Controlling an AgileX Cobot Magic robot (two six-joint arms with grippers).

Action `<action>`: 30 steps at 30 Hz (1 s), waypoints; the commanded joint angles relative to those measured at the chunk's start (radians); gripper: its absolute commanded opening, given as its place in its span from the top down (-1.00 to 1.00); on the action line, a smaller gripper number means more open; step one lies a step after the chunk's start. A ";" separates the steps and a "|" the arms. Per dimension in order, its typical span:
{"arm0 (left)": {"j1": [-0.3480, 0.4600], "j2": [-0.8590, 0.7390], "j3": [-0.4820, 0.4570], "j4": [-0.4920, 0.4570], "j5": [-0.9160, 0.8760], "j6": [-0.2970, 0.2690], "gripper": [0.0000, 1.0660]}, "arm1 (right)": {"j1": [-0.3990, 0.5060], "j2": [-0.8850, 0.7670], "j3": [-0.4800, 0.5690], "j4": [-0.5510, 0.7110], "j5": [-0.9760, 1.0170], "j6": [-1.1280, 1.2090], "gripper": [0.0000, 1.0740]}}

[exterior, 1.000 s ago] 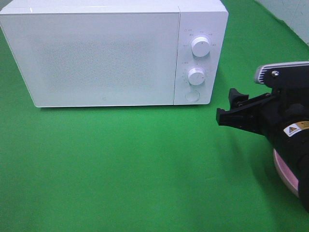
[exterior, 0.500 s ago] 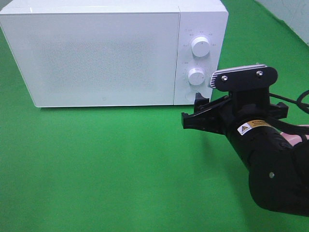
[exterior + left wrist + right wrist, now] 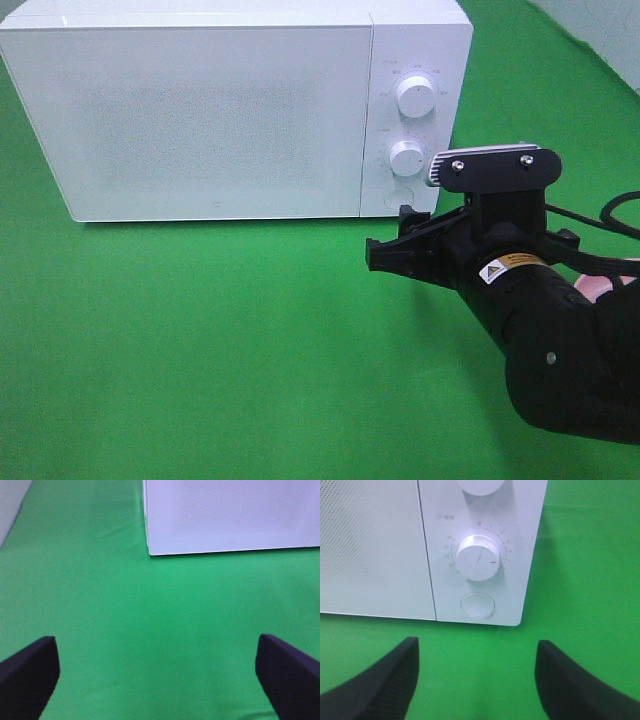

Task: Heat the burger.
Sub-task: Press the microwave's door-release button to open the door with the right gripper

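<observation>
The burger is out of view in every frame. A white microwave (image 3: 220,110) stands at the back of the green cloth with its door closed. My right gripper (image 3: 392,238) hovers just in front of the control panel, close below the round button (image 3: 400,197). In the right wrist view this gripper (image 3: 477,680) is open and empty, its fingers (image 3: 385,680) straddling the line to the button (image 3: 478,605) under the lower dial (image 3: 477,557). My left gripper (image 3: 157,680) is open over bare cloth, facing the microwave's (image 3: 230,515) front corner.
A sliver of a pink plate (image 3: 598,288) shows behind the right arm at the right edge. The upper dial (image 3: 416,97) sits above the lower one (image 3: 407,158). Green cloth (image 3: 200,350) covers the table in front of the microwave.
My right arm has swung left from the table's right edge to the microwave's control panel, now covering most of the pink plate. The microwave door stays closed.
</observation>
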 commanded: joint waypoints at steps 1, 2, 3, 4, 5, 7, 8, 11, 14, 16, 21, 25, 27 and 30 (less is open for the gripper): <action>0.000 -0.016 0.003 -0.001 -0.012 -0.005 -0.87 | 0.004 0.002 -0.009 -0.005 0.001 0.162 0.08; 0.000 -0.016 0.003 -0.001 -0.012 -0.005 -0.87 | 0.004 0.002 -0.009 -0.005 0.001 0.246 0.21; 0.000 -0.016 0.003 -0.001 -0.012 -0.005 -0.87 | 0.004 0.002 -0.009 -0.005 0.001 0.246 0.21; 0.000 -0.016 0.003 -0.001 -0.012 -0.005 -0.87 | 0.004 0.002 -0.009 -0.005 0.002 0.347 0.38; 0.000 -0.016 0.003 -0.001 -0.012 -0.005 -0.87 | 0.004 0.002 -0.009 -0.005 0.002 0.347 0.38; 0.000 -0.016 0.003 -0.001 -0.012 -0.005 -0.87 | 0.004 0.002 -0.009 -0.006 0.002 0.399 0.44; 0.000 -0.016 0.003 -0.001 -0.012 -0.005 -0.87 | 0.004 0.002 -0.009 -0.006 0.004 0.493 0.54; 0.000 -0.016 0.003 -0.001 -0.012 -0.005 -0.87 | 0.004 0.002 -0.009 -0.008 0.004 0.693 0.62; 0.000 -0.016 0.003 -0.001 -0.012 -0.005 -0.87 | 0.004 0.002 -0.009 -0.008 0.004 0.807 0.62; 0.000 -0.016 0.003 -0.001 -0.012 -0.005 -0.87 | 0.004 0.002 -0.009 -0.008 0.004 0.913 0.61; 0.000 -0.016 0.003 -0.001 -0.012 -0.005 -0.87 | 0.004 0.002 -0.009 -0.008 0.004 1.126 0.63; 0.000 -0.016 0.003 -0.001 -0.012 -0.005 -0.87 | 0.004 0.002 -0.009 -0.008 0.004 1.256 0.79; 0.000 -0.016 0.003 -0.001 -0.012 -0.005 -0.87 | 0.004 0.002 -0.009 -0.008 0.004 1.306 0.90; 0.000 -0.016 0.003 -0.001 -0.012 -0.005 -0.87 | 0.004 0.002 -0.009 -0.008 0.004 1.366 1.00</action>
